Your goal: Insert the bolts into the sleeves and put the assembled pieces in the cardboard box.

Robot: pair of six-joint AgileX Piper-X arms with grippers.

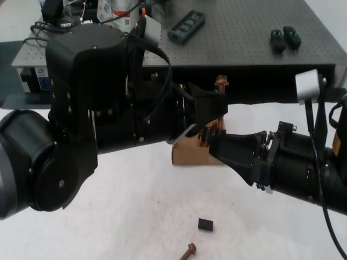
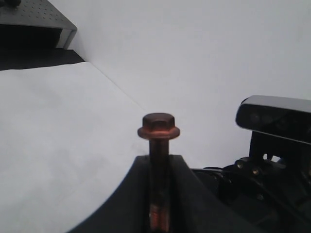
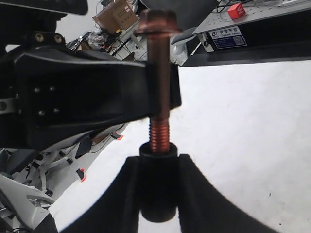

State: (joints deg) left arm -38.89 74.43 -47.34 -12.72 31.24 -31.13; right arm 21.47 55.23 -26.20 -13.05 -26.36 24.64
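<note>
The white bench (image 1: 108, 216) spans the near ground, with a dark perforated table (image 1: 244, 32) along its far side. The left arm (image 1: 97, 108) comes in from the left and the right arm (image 1: 303, 168) from the right. They meet near the middle, just in front of the box (image 1: 187, 154), which sits on the bench behind the two claws.

The left claw (image 1: 211, 111) is closed narrowly on the shank of a copper bolt (image 1: 221, 82). The bolt stands upright with its flanged head above the fingers (image 2: 131, 194) and clear of them (image 2: 158, 127). Just below and to the right of it, the right claw (image 1: 217, 143) grips a black sleeve (image 3: 158, 184) between its two fingers (image 3: 204, 194), mouth upward. In the right wrist view the bolt (image 3: 159, 73) hangs straight down from the left claw (image 3: 97, 92), in line with the sleeve. Its threaded end meets the sleeve's top, and how far it has gone in cannot be told.

On the far table lie a black tray (image 1: 187, 26) and, further right, two small dark parts (image 1: 284, 38).

On the near bench, well apart from the claws, a loose sleeve (image 1: 205, 224) lies by itself. A loose bolt (image 1: 188, 252) lies on its side just nearer than that, at the front edge.
</note>
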